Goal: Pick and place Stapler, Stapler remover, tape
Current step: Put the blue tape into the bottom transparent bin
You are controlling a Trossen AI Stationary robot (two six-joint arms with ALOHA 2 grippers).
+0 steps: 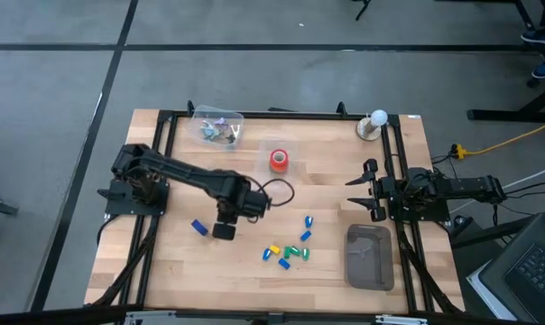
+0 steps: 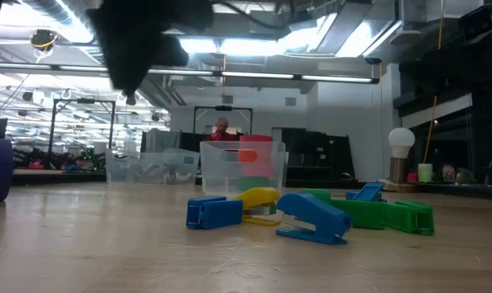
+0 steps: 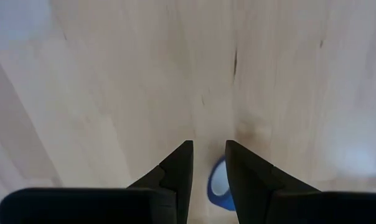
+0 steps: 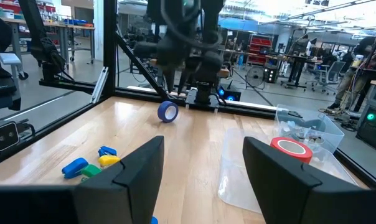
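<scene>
A blue tape roll [image 1: 198, 227] stands on the bare wood left of centre, also seen in the right wrist view as the blue tape roll [image 4: 167, 111]. My left gripper [image 1: 223, 231] points down just to its right, above the table. It is open, with only wood between its fingertips [image 3: 208, 146]; the roll [image 3: 218, 185] shows farther back in the gap. A red tape roll [image 1: 279, 161] sits in a clear box. Small blue, yellow and green staplers [image 1: 286, 253] lie near the front. My right gripper [image 4: 202, 142] waits open at the right edge.
A clear tub [image 1: 220, 126] holding small items stands at the back left. A grey tray [image 1: 370, 257] lies at the front right, and a white ball on a stand [image 1: 377, 122] is at the back right. Black frame rails run along both sides.
</scene>
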